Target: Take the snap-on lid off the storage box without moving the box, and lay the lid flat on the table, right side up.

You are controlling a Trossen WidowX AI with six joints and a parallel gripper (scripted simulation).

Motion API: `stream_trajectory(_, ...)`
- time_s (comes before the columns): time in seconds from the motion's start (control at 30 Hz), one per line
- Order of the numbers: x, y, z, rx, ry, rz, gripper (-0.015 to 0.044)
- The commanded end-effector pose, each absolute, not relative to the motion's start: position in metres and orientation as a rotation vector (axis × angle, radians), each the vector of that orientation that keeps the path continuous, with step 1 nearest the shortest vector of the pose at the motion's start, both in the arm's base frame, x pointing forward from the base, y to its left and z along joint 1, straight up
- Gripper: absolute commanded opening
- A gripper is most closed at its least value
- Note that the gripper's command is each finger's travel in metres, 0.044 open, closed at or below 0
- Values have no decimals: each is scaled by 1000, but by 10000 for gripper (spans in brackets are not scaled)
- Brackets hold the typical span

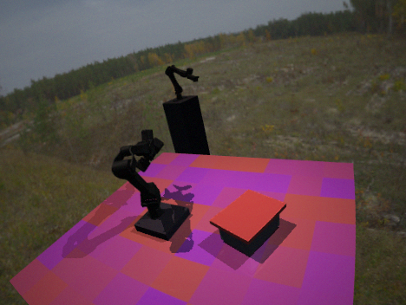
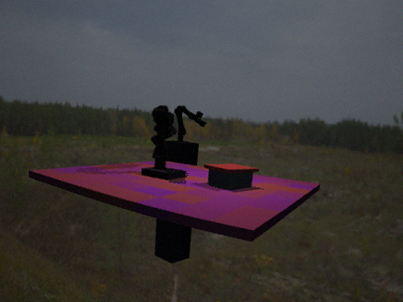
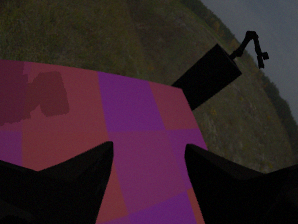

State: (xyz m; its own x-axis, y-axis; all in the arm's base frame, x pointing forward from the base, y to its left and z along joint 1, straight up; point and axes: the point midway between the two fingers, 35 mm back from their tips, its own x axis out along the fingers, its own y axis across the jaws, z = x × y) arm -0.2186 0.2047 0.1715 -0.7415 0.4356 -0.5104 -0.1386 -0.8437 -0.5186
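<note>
The storage box [image 1: 262, 238] [image 2: 230, 179] is dark and stands on the multicoloured table [image 1: 330, 277] [image 2: 274, 203] [image 3: 137, 175]. Its flat red lid [image 1: 248, 216] [image 2: 232, 166] sits on top and overhangs the sides. My gripper [image 3: 149, 149] is partly open, with nothing between its fingertips in the wrist view. The arm is folded up above its base, so the gripper is raised above the table and away from the box. The fingers are too dark to make out in the top and exterior views. Box and lid are outside the wrist view.
My arm's square base [image 1: 162, 221] [image 2: 164, 173] stands on the table beside the box. A second small arm [image 1: 175, 80] [image 2: 181, 119] [image 3: 252, 37] stands on a tall black pillar [image 1: 188, 126] [image 2: 188, 152] [image 3: 210, 75] beyond the table edge.
</note>
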Motion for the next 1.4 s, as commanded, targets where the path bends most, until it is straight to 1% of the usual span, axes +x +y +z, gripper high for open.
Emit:
stream_trajectory(0.0, -175, 247, 175, -860, -188, 2333, 235)
stream_trajectory(0.27, -79, 295, 171, -557, 491, 1760, 235)
stream_trajectory(0.33, -68, 298, 171, -517, 543, 1696, 235)
stream_trajectory(0.47, -5, 308, 170, -253, 783, 1311, 235)
stream_trajectory(0.6, 46, 306, 170, -19, 902, 999, 235)
stream_trajectory(0.67, 58, 304, 169, 30, 916, 934, 235)
stream_trajectory(0.8, 116, 287, 169, 318, 961, 578, 235)
stream_trajectory(0.93, 166, 262, 171, 620, 941, 237, 235)
stream_trajectory(1.0, 175, 257, 171, 685, 929, 170, 235)
stream_trajectory(1.13, 220, 221, 176, 1050, 803, -192, 235)
stream_trajectory(1.37, 261, 173, 183, 1436, 556, -536, 235)
